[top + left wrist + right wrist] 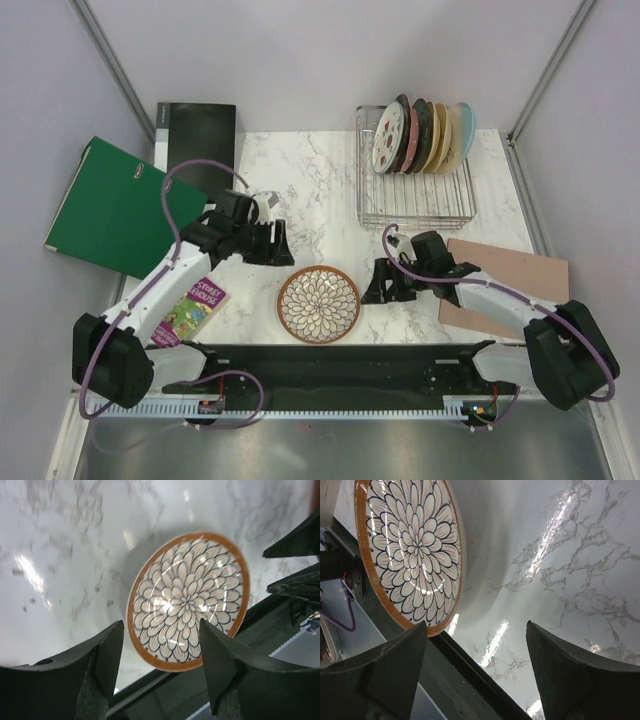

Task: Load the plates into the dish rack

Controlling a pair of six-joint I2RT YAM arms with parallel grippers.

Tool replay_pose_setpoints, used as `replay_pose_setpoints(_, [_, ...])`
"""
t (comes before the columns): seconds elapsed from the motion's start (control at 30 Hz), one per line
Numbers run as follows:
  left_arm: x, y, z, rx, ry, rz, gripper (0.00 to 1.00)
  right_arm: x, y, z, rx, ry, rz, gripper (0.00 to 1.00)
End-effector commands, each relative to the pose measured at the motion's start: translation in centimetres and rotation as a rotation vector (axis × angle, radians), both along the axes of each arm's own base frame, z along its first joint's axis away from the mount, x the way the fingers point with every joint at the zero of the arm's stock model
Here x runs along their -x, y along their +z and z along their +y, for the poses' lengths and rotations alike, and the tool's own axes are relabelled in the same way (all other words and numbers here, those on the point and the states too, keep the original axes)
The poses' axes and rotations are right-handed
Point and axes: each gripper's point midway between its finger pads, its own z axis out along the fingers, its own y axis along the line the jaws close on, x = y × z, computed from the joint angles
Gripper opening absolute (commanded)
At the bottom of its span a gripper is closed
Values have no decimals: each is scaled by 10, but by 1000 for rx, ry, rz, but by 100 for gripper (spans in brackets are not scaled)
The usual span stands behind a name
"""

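A brown plate with a white petal lattice [318, 304] lies flat on the marble table, between my two arms. My left gripper [270, 243] hovers up and to the left of it, open and empty. In the left wrist view the plate [187, 600] shows beyond the spread gripper [161, 630]. My right gripper [378, 283] stands just right of the plate, open and holding nothing. In the right wrist view the plate [410, 550] sits at the upper left, off the gripper [476, 627]. The dish rack [415, 205] stands at the back right, with several plates upright in it, among them a fruit-patterned one [388, 140] and a pink one [410, 135].
A pinkish-tan board [510, 275] lies under my right arm. A green binder [115, 205] and a black folder [197, 135] sit at the back left. A colourful booklet [192, 305] lies beneath my left arm. A black rail [320, 365] runs along the near edge.
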Motion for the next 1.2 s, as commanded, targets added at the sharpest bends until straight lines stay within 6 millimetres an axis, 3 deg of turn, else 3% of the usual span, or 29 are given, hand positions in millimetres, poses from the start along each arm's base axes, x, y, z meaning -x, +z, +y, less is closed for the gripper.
replay_pose_setpoints(0.0, [27, -50, 10, 52, 150, 211, 68, -24, 5, 21, -118, -31, -45, 87])
replay_pose_setpoints(0.2, [37, -87, 27, 19, 223, 272, 68, -29, -10, 32, -148, -25, 7, 86])
replay_pose_setpoints(0.4, [45, -110, 22, 74, 237, 332, 65, -21, -28, 43, -131, 10, 46, 86])
replay_pose_setpoints(0.57, [49, -117, 0, 205, 183, 377, 42, -9, -43, 54, -130, 25, 119, 86])
replay_pose_setpoints(0.6, [49, -117, -1, 216, 185, 383, 31, -7, -45, 57, -128, 27, 130, 86])
replay_pose_setpoints(0.7, [53, -116, -7, 255, 153, 399, 15, -8, -55, 60, -115, 7, 166, 86])
replay_pose_setpoints(0.83, [59, -115, -10, 285, 148, 420, 2, -11, -65, 63, -102, 0, 200, 83])
replay_pose_setpoints(0.97, [58, -116, -8, 278, 168, 406, 2, -11, -70, 64, -83, 7, 226, 70])
replay_pose_setpoints(1.1, [55, -112, -6, 274, 178, 374, 2, -9, -71, 57, -39, 30, 186, 40])
replay_pose_setpoints(1.17, [52, -110, -6, 280, 178, 360, 2, -10, -71, 52, -13, 27, 166, 33])
